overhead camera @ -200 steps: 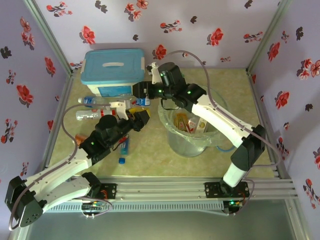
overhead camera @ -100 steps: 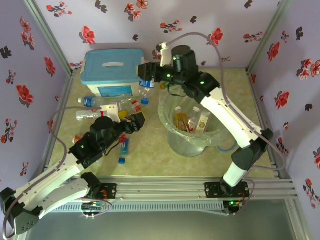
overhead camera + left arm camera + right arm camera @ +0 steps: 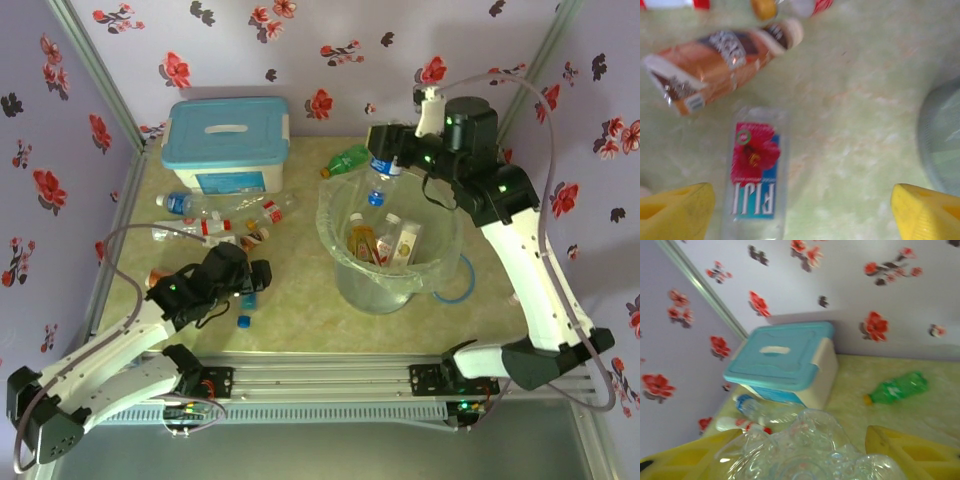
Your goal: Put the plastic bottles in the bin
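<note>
Top external: several bottles [image 3: 385, 238] in bin [image 3: 352, 288]; right jaws pinch clear bottle [image 3: 376, 185] above it; left jaws spread; loose bottles [image 3: 190, 203] not yet binned.

White arms [image 3: 528, 262], black joints [image 3: 470, 125], yellow jaws

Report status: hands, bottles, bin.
Right hand shut on a crumpled clear bottle, held above the bin's far rim. Left hand open above the Fiji bottle. Green bottle lies loose behind the bin; drop path looks clear.
</note>
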Robot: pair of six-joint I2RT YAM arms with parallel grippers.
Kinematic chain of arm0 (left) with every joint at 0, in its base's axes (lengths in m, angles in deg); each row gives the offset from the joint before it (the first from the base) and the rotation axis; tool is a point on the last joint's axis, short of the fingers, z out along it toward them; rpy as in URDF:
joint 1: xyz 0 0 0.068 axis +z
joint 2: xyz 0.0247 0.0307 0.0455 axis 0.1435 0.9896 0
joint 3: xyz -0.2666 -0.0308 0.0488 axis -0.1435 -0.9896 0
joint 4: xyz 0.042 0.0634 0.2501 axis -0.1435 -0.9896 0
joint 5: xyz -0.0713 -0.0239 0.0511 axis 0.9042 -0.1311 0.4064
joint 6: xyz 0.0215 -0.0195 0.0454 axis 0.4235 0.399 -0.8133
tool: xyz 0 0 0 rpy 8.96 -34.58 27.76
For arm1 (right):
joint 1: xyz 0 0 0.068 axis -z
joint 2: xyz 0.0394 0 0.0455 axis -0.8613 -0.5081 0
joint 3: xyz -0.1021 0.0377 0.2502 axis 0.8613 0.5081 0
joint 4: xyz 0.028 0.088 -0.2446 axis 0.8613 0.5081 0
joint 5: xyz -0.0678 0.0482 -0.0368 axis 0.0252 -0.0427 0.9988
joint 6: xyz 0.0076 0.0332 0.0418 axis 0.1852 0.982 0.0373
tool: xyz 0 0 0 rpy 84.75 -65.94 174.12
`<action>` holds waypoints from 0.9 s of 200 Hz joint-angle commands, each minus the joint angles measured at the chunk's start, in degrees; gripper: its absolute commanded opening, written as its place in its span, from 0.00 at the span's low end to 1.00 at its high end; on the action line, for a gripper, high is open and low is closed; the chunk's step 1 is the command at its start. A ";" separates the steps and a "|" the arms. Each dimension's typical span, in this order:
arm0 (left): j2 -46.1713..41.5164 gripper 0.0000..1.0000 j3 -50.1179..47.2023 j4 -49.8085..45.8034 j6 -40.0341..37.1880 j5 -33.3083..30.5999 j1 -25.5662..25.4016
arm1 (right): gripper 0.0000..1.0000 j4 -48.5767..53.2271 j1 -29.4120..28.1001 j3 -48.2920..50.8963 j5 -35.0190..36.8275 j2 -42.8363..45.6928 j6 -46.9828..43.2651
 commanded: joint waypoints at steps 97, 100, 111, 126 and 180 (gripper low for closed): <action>1.92 0.84 -7.21 -2.55 3.42 0.49 1.42 | 0.72 18.43 0.16 13.69 12.99 -2.08 -6.83; 2.03 0.84 -7.23 -2.37 3.34 0.51 1.50 | 0.73 18.68 0.10 13.42 13.53 -2.31 -7.14; 2.78 0.84 -7.17 -2.14 2.95 0.80 1.83 | 0.78 19.69 0.16 11.95 15.14 -3.15 -7.78; 3.60 0.84 -7.09 -2.06 2.63 1.10 2.11 | 0.82 20.12 0.16 10.21 16.24 -3.41 -8.44; 4.12 0.82 -7.55 -2.22 2.15 1.99 2.29 | 0.65 24.31 -2.67 8.66 14.71 -3.22 -9.80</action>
